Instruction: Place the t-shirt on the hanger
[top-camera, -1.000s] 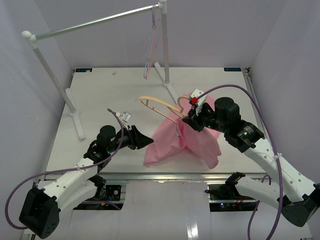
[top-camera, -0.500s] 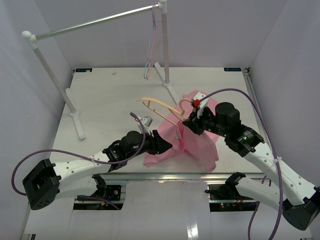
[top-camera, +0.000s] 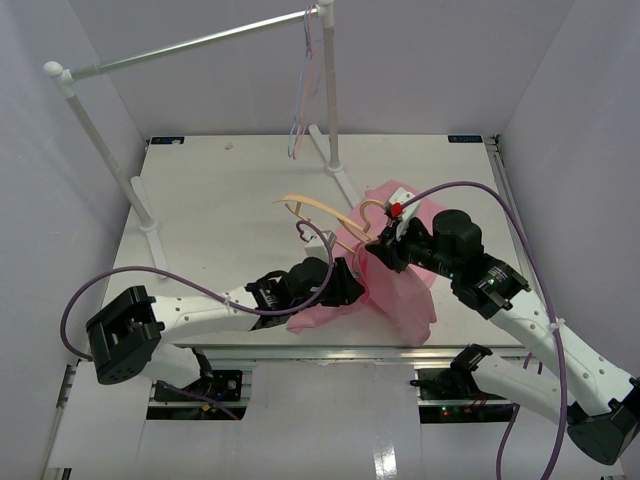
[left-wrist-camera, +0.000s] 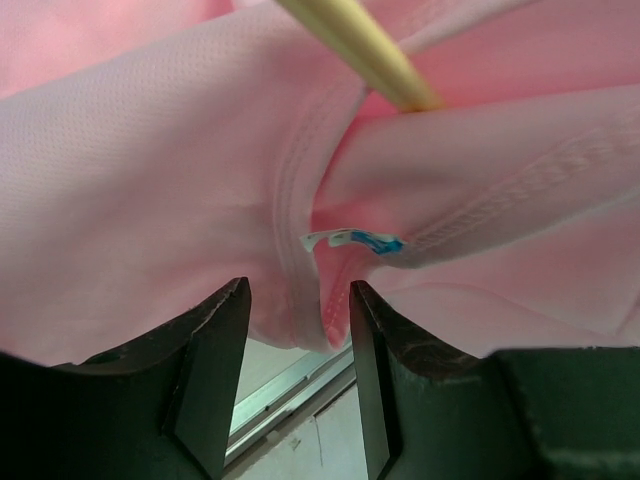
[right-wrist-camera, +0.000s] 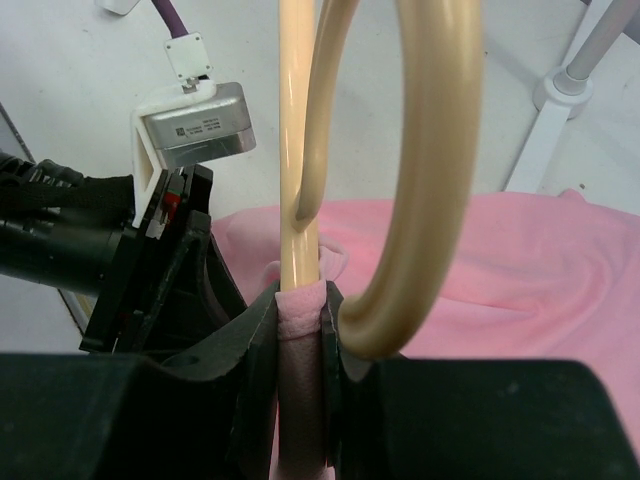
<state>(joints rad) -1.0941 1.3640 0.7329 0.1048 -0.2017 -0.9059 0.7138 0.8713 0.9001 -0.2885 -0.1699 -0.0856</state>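
Note:
The pink t-shirt (top-camera: 402, 288) hangs in folds from the tan hanger (top-camera: 322, 213), which is held above the table right of centre. My right gripper (top-camera: 372, 250) is shut on the hanger's arm (right-wrist-camera: 298, 150) with a fold of the t-shirt (right-wrist-camera: 520, 260) pinched against it, and the hook (right-wrist-camera: 440, 150) curves up beside the right gripper (right-wrist-camera: 298, 335). My left gripper (top-camera: 352, 285) is at the shirt's near left side. In the left wrist view the left gripper (left-wrist-camera: 298, 335) stands open, with the collar edge of the t-shirt (left-wrist-camera: 325, 315) hanging loose between its fingers and the hanger arm (left-wrist-camera: 360, 50) above.
A white clothes rack spans the back, with a post (top-camera: 330, 90) at centre and another post (top-camera: 110, 150) on the left. Thin pink and blue hangers (top-camera: 300, 120) dangle from its rod. The rack's foot (right-wrist-camera: 570, 90) lies close behind the hanger. The table's near edge (left-wrist-camera: 300, 385) runs below the left fingers.
My left arm has swung right across the table until its open jaws straddle the collar. The right gripper has stayed nearly in place with hanger and shirt.

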